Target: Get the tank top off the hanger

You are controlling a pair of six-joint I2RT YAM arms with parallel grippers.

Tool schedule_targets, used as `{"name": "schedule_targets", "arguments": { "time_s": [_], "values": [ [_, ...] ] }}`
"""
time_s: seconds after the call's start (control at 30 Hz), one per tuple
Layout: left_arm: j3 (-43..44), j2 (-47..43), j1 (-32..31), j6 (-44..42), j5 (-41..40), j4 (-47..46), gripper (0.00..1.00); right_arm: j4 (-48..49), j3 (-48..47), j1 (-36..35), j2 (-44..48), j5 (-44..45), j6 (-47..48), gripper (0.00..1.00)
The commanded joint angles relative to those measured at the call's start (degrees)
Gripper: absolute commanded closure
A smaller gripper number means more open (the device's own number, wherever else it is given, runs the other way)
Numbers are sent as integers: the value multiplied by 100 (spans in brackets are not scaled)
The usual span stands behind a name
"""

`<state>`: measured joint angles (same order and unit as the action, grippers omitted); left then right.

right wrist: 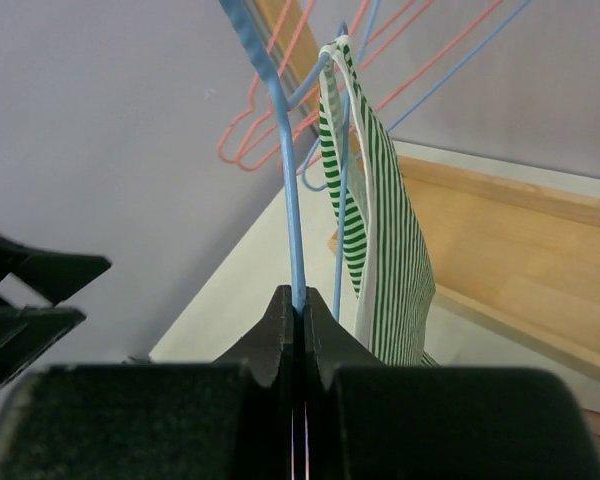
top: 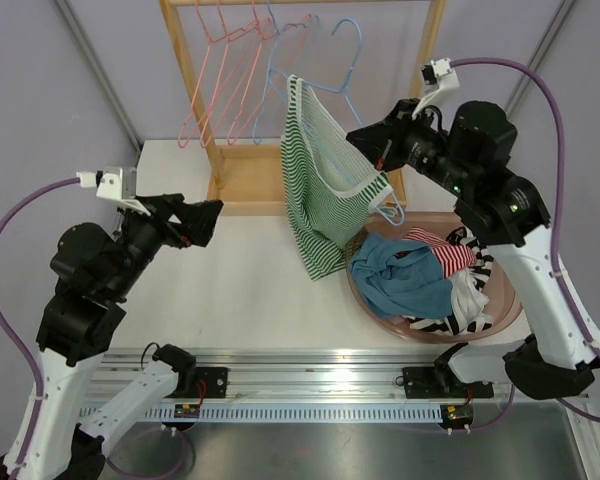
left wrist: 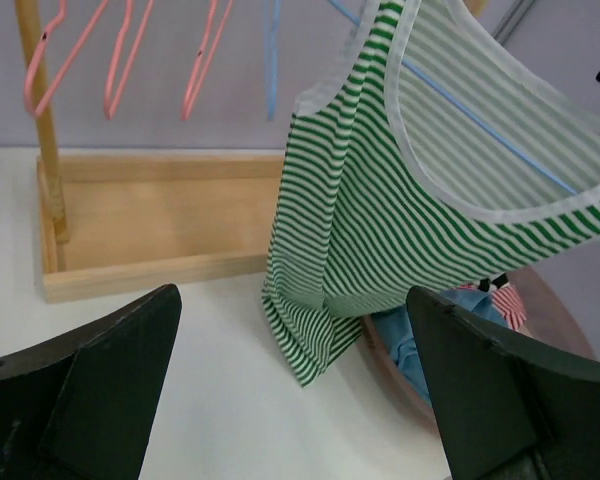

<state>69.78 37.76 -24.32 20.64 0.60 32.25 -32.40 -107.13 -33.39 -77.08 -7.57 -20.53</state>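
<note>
The tank top (top: 315, 190), green and white striped, hangs from a blue wire hanger (top: 348, 62) in front of the wooden rack. Its hem reaches down to the table beside the basket. My right gripper (top: 368, 142) is shut on the hanger; in the right wrist view the blue wire (right wrist: 292, 230) is pinched between the closed fingers of the gripper (right wrist: 302, 300), with a strap of the tank top (right wrist: 380, 240) draped just beyond. My left gripper (top: 208, 220) stands open to the left of the garment, apart from it. Its view shows the tank top (left wrist: 380, 200) ahead, between the wide black fingers (left wrist: 110, 380).
A wooden rack with a tray-like base (top: 250, 185) stands at the back, with several pink hangers (top: 220, 80) on its rail. A brown basket (top: 505, 315) full of mixed clothes sits on the white table at the right, under my right arm.
</note>
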Motion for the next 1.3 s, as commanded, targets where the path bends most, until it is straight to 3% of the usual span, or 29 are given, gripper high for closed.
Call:
{"name": "schedule_targets", "arguments": {
  "time_s": [0.0,0.37,0.7,1.0,1.17,1.27],
  "values": [
    [685,319,6,36,528,-518,1,94,25,-54,597,-595,-293,100],
    [2399,1418,-64,-429,1355,-510,1,216,404,-54,1169,-1984,-679,100],
    [2163,1708,-539,-1230,802,-342,2,410,430,-63,721,-2204,-838,100],
    [1706,2077,-539,-1238,195,-755,16,718,606,-124,650,-2529,-926,100],
    [1583,2262,-539,-1212,115,-974,32,709,553,-151,641,-2626,-944,100],
    [1530,2350,-539,-1203,151,-1054,48,718,571,-168,668,-2644,-944,100]
  ]
}}
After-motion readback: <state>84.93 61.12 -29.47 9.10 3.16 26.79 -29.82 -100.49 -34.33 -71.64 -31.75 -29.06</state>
